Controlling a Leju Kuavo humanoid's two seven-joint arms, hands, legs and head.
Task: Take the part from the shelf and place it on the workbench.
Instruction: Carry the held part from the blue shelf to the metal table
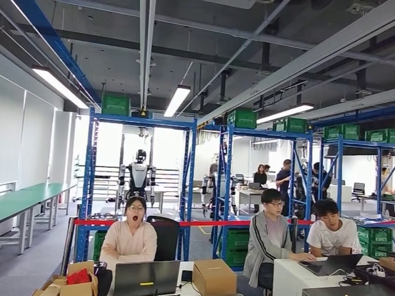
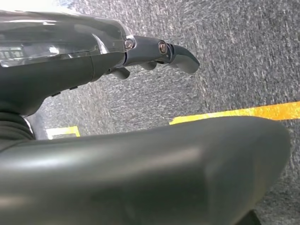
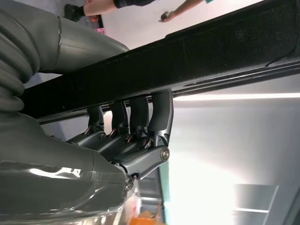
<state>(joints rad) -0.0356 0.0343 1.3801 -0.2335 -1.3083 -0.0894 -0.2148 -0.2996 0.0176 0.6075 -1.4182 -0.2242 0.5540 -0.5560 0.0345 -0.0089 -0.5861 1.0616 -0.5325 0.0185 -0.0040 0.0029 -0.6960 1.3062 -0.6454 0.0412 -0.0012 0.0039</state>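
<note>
Blue steel shelves stood across the middle of the hall in the head view, with green crates on their top level. A long green workbench ran along the wall on the left. A red strip stretched across the shelf uprights at mid height. Three people sat at desks in the foreground. One sat behind a laptop, with a cardboard box just beside it. Another robot stood behind the left shelf.

The left wrist view looked down on grey carpet floor crossed by a yellow line. The left hand hung above this floor. Its fingers were extended nearly straight and held nothing, with the thumb apart from them.

In the right wrist view, the right hand gripped a long black part. Its fingers were hooked over one edge of the part, and the thumb lay against the opposite face. The part extended well past the hand. Its full shape could not be told.
</note>
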